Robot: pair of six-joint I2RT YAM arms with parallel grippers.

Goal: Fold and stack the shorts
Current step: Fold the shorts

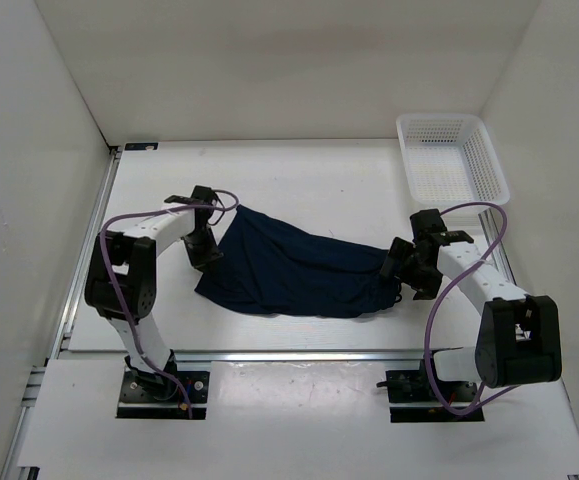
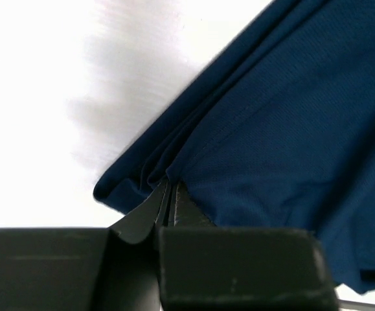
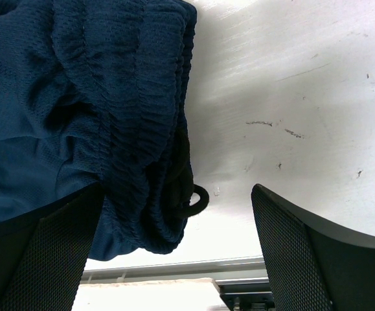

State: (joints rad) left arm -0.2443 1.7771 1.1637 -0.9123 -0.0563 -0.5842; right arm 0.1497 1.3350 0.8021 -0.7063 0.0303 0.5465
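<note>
Left gripper clamps the shorts; right gripper gapes wide, waistband against 1 finger.

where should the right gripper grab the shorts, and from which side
The gathered elastic waistband, at the right end of the shorts, approached from the right. It is bunched thick and lies partly between the open fingers of the right gripper, while the left gripper pinches the opposite edge.
</note>
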